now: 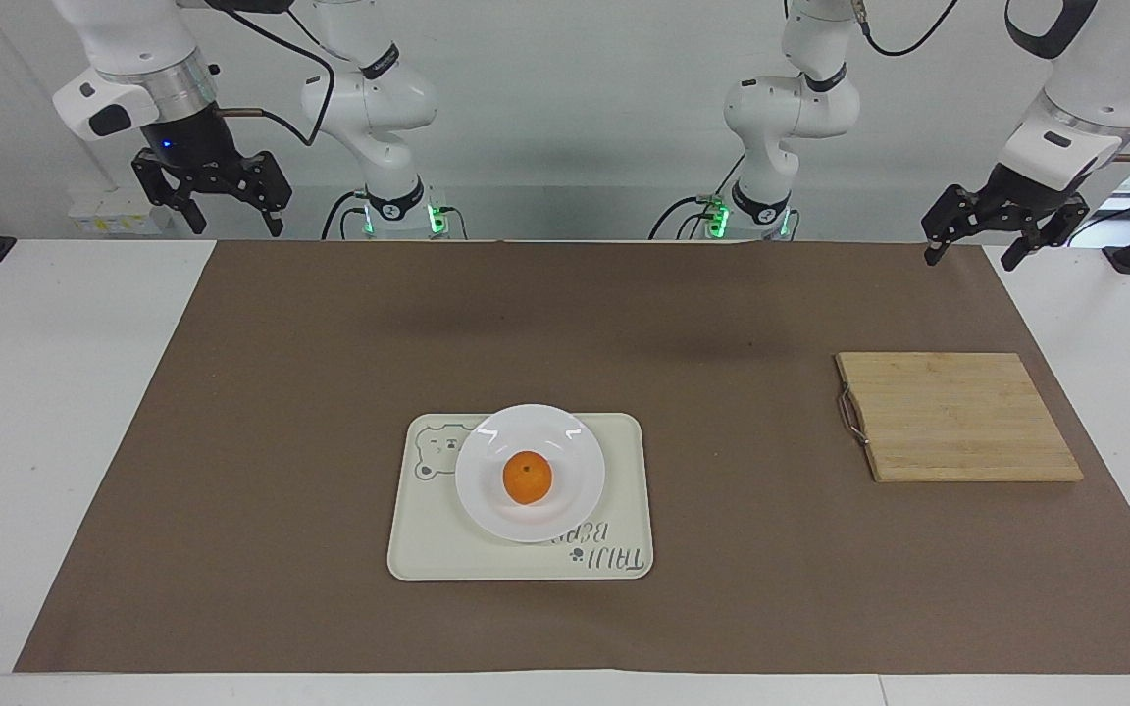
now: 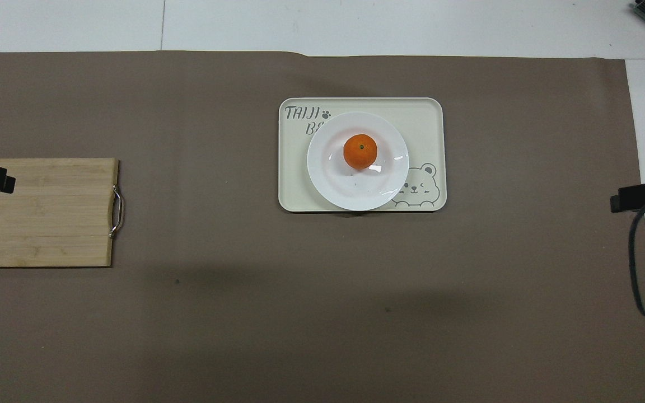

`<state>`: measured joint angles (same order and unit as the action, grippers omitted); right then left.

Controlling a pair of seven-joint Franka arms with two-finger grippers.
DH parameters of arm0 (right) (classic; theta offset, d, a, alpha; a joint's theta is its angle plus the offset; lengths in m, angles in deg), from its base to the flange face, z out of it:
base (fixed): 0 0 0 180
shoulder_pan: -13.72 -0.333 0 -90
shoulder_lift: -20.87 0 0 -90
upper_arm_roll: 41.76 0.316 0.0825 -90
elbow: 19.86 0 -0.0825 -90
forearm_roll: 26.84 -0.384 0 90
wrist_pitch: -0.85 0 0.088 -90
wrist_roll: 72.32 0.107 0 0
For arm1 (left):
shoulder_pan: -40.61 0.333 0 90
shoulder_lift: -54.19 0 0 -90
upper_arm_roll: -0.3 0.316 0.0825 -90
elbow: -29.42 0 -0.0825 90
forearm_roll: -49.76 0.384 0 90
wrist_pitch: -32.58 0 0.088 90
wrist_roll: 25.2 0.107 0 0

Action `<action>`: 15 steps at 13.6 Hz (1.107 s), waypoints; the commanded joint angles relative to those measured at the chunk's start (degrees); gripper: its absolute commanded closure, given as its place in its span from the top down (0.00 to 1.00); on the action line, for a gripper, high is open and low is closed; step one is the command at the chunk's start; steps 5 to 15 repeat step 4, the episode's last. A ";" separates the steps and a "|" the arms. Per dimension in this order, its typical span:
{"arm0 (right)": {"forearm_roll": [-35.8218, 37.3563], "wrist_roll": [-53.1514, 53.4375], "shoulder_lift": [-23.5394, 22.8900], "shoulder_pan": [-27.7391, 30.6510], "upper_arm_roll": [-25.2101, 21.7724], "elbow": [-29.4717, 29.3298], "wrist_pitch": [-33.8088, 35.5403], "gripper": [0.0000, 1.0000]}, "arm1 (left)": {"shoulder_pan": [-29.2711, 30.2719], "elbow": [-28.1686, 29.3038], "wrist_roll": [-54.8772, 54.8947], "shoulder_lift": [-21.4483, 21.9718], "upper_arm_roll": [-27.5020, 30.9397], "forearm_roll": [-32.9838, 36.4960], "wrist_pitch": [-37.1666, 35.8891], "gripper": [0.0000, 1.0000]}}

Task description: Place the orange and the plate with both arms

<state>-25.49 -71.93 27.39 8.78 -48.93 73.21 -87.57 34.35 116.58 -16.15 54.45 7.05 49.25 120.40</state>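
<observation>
At the right arm's end of the table we see the right gripper raised in the air above the mat's right side, its 2 fingers spread apart and holding nothing; near the middle of the brown mat we find the cream tray with its bear print; the white plate sits on that tray, and the orange rests on the plate, stem dot up; toward the left arm's end lies the wooden cutting board, its metal handle facing the tray, well apart from it; the left gripper hangs over the cutting board, fingers spread, empty.
</observation>
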 commanded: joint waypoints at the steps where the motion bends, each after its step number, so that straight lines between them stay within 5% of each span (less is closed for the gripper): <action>1: -0.12 -0.83 -1.23 0.72 -0.04 -1.65 2.36 1.00 | 0.46 0.47 0.44 0.88 -0.42 0.77 -0.45 1.00; 15: -0.21 -0.83 -1.86 0.81 -0.30 -2.63 2.82 1.00 | 0.37 1.08 0.09 1.23 -0.42 0.68 -0.72 1.00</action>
